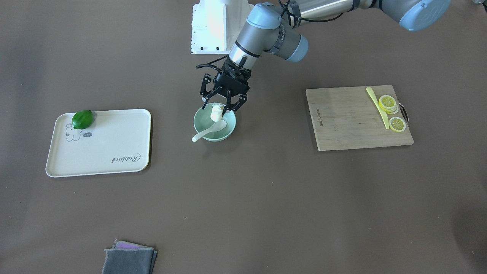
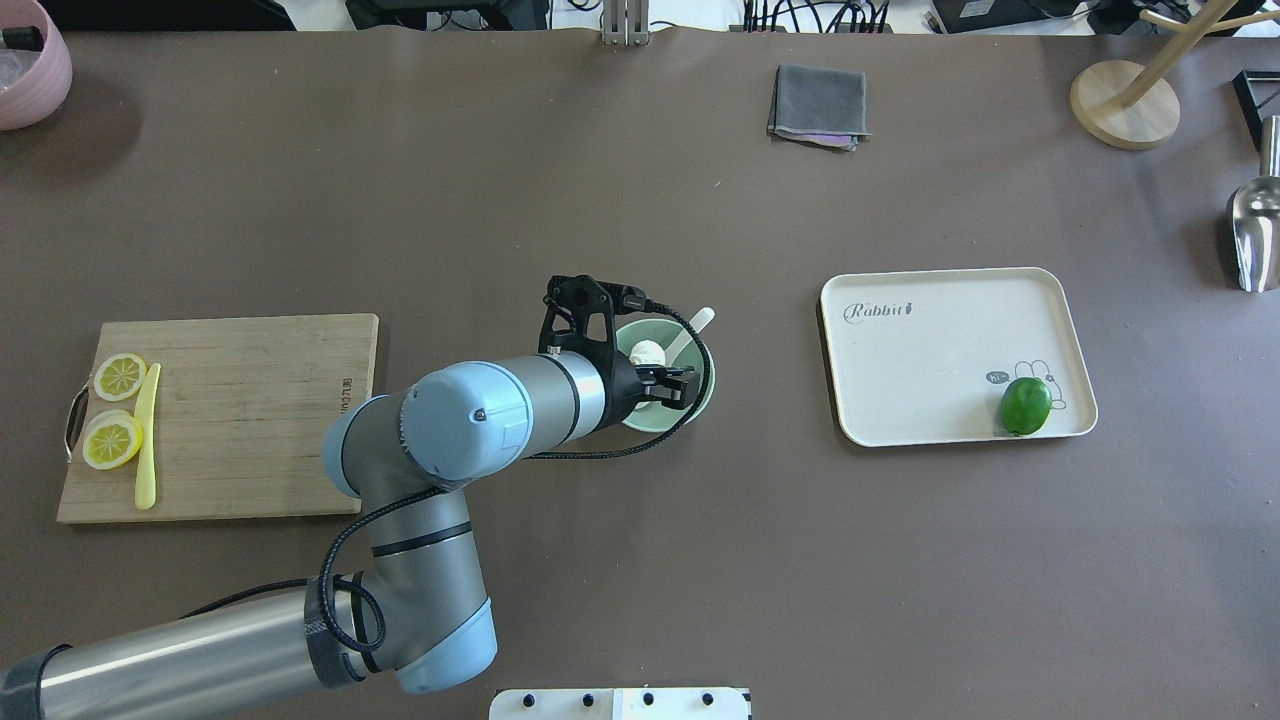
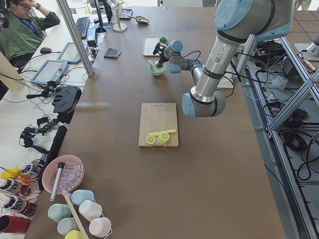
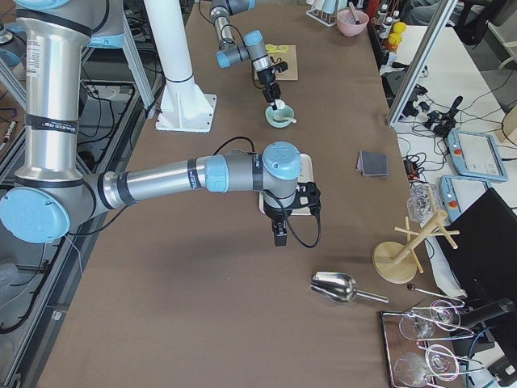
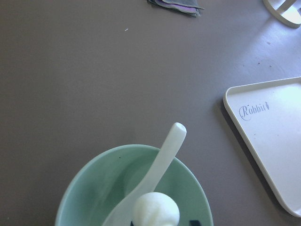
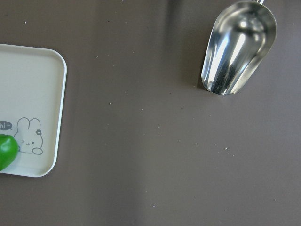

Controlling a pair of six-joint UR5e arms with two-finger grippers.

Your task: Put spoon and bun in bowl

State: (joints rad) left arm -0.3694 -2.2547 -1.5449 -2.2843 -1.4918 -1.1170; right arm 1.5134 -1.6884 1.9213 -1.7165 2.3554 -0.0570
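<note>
The pale mint-green bowl [image 1: 228, 133] stands mid-table. The white spoon [image 1: 205, 133] lies in it, scoop inside, handle sticking over the rim. The white bun [image 1: 216, 112] is just above the bowl, being let go by my left gripper. My left gripper [image 1: 219, 106] hangs over the bowl, tilted, its fingers either side of the bun. The left wrist view shows the bun [image 5: 156, 211] above the bowl and the spoon [image 5: 167, 155] in it, with a small gap beside the bun, so the gripper looks open. My right gripper [image 4: 279, 236] shows in the exterior right view, over the tray's end; I cannot tell its state.
A cream tray [image 1: 114, 129] holds a green lime [image 1: 82, 119]. A wooden cutting board [image 1: 350, 121] carries lemon slices and a yellow knife [image 1: 378, 108]. A folded grey cloth [image 1: 129, 258] lies near the far edge. A metal scoop [image 6: 237, 47] lies beyond the tray.
</note>
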